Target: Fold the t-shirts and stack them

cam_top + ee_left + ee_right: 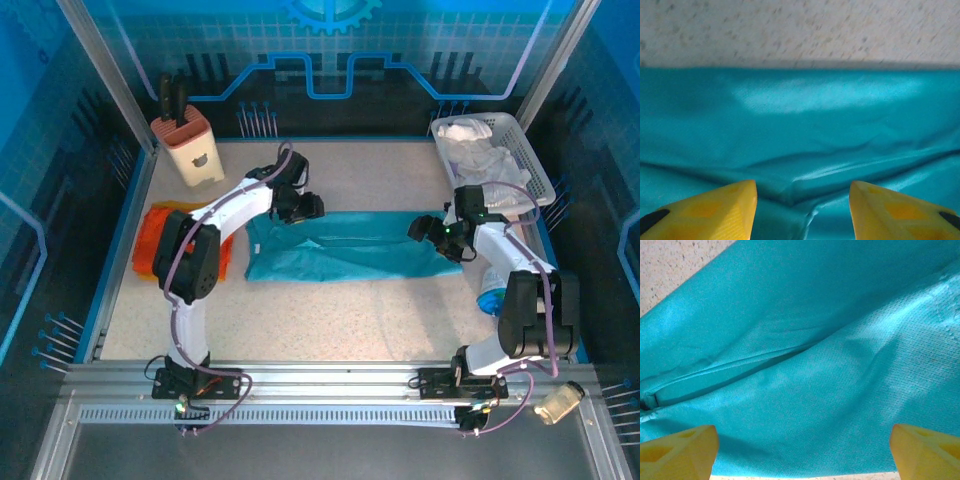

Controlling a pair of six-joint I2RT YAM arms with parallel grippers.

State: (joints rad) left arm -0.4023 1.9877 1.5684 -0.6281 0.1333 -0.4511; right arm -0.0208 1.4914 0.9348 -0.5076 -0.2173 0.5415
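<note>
- Teal t-shirt (345, 250): lies as a long band across the middle of the tabletop (330, 330). Lengthwise creases and one raised ridge show, and it is not yet a compact rectangle.
- Orange t-shirt (150, 245): lies just beyond the teal t-shirt's left end, beneath the left arm.
- Left hand (308, 208): at the teal t-shirt's left end, on its far edge. The jaws stand apart over a pucker of cloth, with nothing pinched.
- Right hand (425, 231): at the teal t-shirt's right end. The jaws are spread wide above flat cloth and hold nothing.
- Step in hand, as judged: gripping both ends for the next fold.
- Method advised: pinch every layer at matching points, lift both ends level, and keep the band taut so the ridge flattens.
- Risk: catching only the top layer would open the earlier fold.
</note>
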